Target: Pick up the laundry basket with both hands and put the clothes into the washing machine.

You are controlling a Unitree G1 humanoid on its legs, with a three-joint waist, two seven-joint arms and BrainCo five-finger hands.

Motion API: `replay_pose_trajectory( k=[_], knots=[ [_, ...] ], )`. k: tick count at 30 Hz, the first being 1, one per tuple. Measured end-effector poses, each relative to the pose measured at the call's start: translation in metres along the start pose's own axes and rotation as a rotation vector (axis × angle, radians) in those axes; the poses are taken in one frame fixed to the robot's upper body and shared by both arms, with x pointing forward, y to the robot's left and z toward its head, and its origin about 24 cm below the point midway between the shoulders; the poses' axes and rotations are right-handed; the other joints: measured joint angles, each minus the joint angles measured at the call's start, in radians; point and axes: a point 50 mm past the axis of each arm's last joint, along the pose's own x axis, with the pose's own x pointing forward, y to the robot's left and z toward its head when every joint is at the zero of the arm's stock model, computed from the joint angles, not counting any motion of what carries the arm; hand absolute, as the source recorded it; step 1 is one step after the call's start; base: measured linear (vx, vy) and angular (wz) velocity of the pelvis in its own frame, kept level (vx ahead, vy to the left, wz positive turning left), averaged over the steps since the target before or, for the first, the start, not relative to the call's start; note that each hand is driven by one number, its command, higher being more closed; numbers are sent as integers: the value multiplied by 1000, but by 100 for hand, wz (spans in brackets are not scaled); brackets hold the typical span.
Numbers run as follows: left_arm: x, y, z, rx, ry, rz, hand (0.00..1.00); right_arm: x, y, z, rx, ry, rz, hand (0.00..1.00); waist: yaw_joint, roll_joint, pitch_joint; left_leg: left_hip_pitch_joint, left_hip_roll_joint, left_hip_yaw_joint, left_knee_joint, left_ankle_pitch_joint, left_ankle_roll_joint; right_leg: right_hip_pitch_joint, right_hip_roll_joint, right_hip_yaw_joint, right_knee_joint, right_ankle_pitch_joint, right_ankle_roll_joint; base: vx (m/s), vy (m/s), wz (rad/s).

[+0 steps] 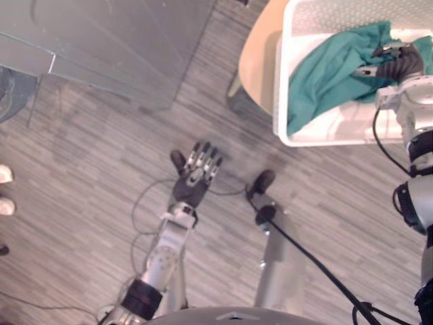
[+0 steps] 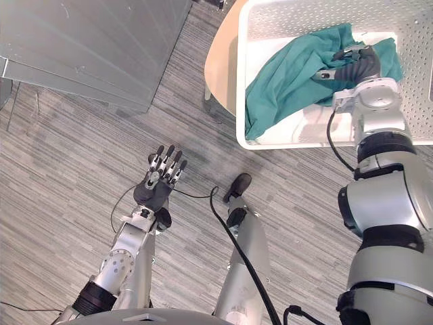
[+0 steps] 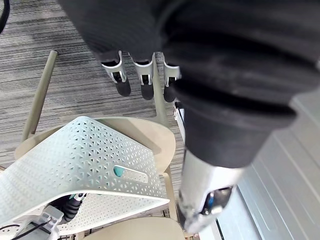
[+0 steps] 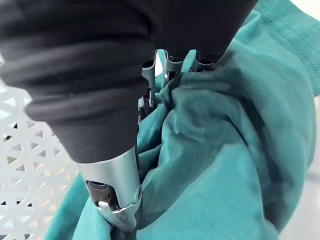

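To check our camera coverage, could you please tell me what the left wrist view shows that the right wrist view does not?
Left wrist view: the open left hand above the grey striped floor, and the beige rounded seat. Right wrist view: the teal cloth's stitched hem and bunched folds. Both: the white perforated plastic laundry basket, that cloth and the right hand.

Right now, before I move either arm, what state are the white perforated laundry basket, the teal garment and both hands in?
White perforated plastic laundry basket: upright on the beige round chair, not lifted, no hand on its rim.
Teal cloth garment: crumpled inside the basket, bunched at the right hand.
Right hand: in the basket, fingers open on the garment.
Left hand: open, empty, over the floor.
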Motion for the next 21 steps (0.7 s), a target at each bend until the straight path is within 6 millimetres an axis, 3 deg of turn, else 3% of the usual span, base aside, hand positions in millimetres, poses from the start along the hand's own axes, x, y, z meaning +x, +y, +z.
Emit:
replay_pose_trajectory(
  k=[8, 21],
  knots=[
    [-1, -3, 0, -8, -6, -7, 0, -8, -31, -17, -103, 65, -94, 0, -9, -1, 0, -3, -9, 3, -10, 10, 6, -8, -8, 1, 13, 4, -4, -16, -64, 2],
    [-2, -2, 1, -17, -4, -4, 0, -6, -31, -8, -45, 28, -106, 0, -14, -24, 16, -13, 4, 31, 0, -3, 2, -39, 11, 31, -6, 12, -10, -31, -73, -7]
  ],
)
